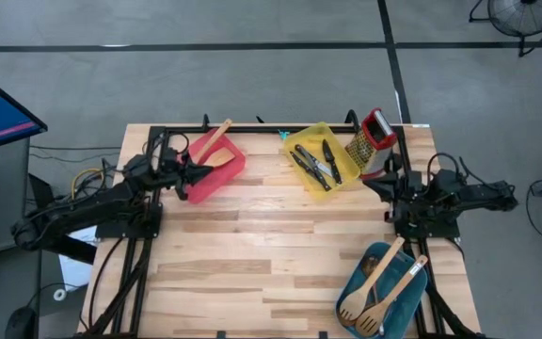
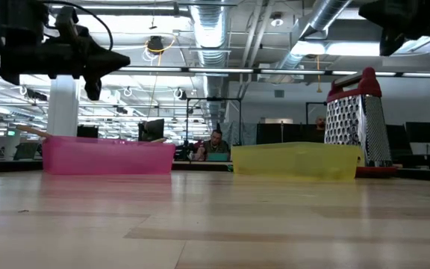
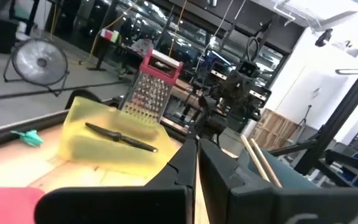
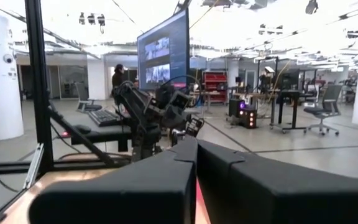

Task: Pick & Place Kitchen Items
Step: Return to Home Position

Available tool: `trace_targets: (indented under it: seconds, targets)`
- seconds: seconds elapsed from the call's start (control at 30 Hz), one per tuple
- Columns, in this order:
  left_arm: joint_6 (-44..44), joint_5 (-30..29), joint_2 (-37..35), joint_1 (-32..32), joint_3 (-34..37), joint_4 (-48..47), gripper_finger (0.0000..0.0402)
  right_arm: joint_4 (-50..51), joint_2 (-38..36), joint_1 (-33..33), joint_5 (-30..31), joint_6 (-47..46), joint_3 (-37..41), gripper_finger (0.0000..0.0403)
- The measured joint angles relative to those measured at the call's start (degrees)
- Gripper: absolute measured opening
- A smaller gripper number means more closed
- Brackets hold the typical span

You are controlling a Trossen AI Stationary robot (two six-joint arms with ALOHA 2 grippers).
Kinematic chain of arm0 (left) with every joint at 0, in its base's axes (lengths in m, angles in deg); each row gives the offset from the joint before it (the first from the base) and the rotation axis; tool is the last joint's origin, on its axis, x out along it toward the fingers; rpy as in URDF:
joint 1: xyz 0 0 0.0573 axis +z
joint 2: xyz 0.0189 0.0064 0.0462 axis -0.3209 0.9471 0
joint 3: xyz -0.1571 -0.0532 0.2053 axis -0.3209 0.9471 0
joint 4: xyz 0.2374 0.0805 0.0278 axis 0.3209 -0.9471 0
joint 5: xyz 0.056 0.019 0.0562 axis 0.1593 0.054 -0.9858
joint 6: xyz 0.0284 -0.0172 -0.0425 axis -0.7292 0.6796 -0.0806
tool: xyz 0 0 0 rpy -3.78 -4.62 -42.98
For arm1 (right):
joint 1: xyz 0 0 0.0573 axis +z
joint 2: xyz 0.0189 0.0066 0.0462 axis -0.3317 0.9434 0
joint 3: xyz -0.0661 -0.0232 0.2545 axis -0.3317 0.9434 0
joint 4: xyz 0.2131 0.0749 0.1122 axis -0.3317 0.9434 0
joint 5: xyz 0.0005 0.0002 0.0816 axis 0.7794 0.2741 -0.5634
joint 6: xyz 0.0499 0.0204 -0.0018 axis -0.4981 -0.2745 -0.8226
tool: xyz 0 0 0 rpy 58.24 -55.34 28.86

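Observation:
Black-handled knives (image 1: 320, 162) lie in the yellow tray (image 1: 296, 140) at the far middle; one knife (image 3: 122, 138) shows in the left wrist view. A wooden spatula (image 1: 216, 139) rests in the red tray (image 1: 229, 176), its handle sticking out over the far rim. Wooden spoons and turners (image 1: 384, 282) lie in the teal tray (image 1: 356, 282) at the near right. My left gripper (image 1: 197, 173) is shut and holds nothing; it hovers over the red tray's left part, well above it (image 2: 118, 60). My right gripper (image 1: 369, 179) is shut and bare, beside the yellow tray's right corner.
A steel box grater (image 1: 373, 139) with a red top stands at the far right, between the yellow tray and my right arm. A small teal scrap (image 1: 284, 135) lies by the yellow tray's far corner. Bare wooden tabletop (image 1: 262, 254) spans the middle and near left.

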Motion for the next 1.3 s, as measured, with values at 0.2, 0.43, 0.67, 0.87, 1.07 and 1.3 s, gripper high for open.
trace_targets:
  seconds: [0.2, 0.43, 0.67, 0.87, 1.07, 1.3]
  targets:
    - [0.2, 0.7, 0.0, 0.0, -1.5, -5.0, 0.0001, 1.6, -3.4, 0.0, 0.1, -0.9, 2.2, 0.0006]
    - [0.2, 0.7, 0.0, 0.0, -3.2, -5.4, 0.0001, -4.5, -3.4, 0.0, 2.7, -2.1, 10.7, 0.0011]
    - [-3.2, 0.5, 0.0, -0.3, -3.2, -13.2, 0.0001, -3.4, -3.0, -1.1, 3.2, -3.5, 12.3, 0.0012]
    - [-8.2, -5.9, -1.3, -3.3, -2.4, -14.7, 0.0001, 0.1, -2.5, -2.8, 7.3, -4.6, 12.3, 0.0012]
    - [-8.3, -6.7, -9.8, -7.6, 1.4, -14.8, 0.0000, 0.2, -2.5, -3.4, 7.2, -4.6, 12.3, 0.0022]
    - [-8.6, -6.3, -19.0, -8.8, 3.6, -21.8, 0.0000, 0.2, -2.5, -3.4, 7.1, -4.6, 12.3, 0.0028]
